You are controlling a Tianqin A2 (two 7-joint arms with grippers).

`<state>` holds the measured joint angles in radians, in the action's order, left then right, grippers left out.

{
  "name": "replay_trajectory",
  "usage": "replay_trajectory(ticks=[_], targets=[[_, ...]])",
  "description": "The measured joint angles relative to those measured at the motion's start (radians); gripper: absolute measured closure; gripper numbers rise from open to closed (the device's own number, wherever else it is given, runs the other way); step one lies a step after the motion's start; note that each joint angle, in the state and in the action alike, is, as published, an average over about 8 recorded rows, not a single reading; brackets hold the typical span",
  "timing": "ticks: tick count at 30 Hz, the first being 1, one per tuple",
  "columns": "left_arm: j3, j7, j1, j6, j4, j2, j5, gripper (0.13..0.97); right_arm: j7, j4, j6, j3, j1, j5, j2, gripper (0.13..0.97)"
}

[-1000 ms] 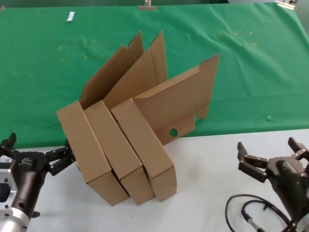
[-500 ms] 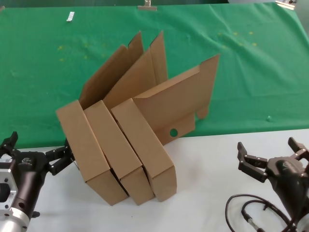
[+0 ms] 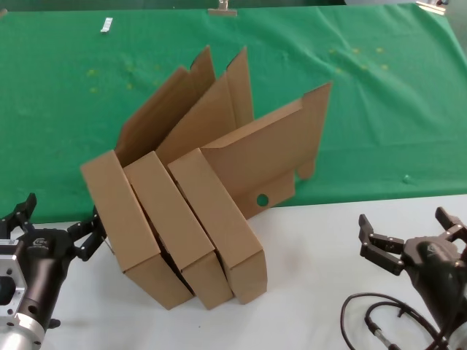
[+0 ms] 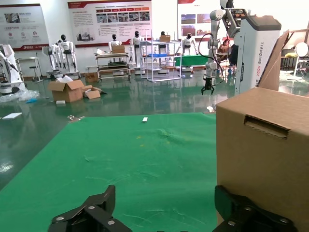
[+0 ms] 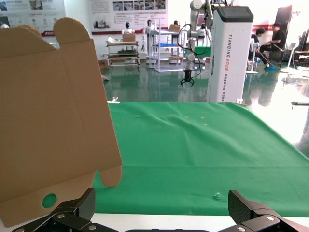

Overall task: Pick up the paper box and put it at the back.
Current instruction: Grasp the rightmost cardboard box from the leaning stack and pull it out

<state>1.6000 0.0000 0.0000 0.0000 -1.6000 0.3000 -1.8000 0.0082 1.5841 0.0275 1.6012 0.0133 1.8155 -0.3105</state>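
Black left tool (image 3: pixel 55 226) sits at lower left of the frame, jaws spread, one finger touching the nearest paper box (image 3: pixel 120 226) but gripping nothing. That box has nudged a little leftward since a second ago, so contact looks made and closing the jaws seems next. Right tool (image 3: pixel 412 240), lower right, stays open and empty over the white worktop (image 3: pixel 314 292). Farther up lies the back (image 3: pixel 379 87), still bare of boxes.
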Motion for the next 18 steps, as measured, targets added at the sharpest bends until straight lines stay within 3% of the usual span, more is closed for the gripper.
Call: replay_trajectory(ticks=[4, 18], targets=[[0.0, 0.0, 0.0, 0.0, 0.0, 0.0, 0.0, 0.335, 0.0, 0.0, 0.0, 0.0, 0.0, 0.0, 0.0, 0.129], [0.0, 0.0, 0.0, 0.0, 0.0, 0.0, 0.0, 0.657, 0.0, 0.0, 0.0, 0.0, 0.0, 0.0, 0.0, 0.129]])
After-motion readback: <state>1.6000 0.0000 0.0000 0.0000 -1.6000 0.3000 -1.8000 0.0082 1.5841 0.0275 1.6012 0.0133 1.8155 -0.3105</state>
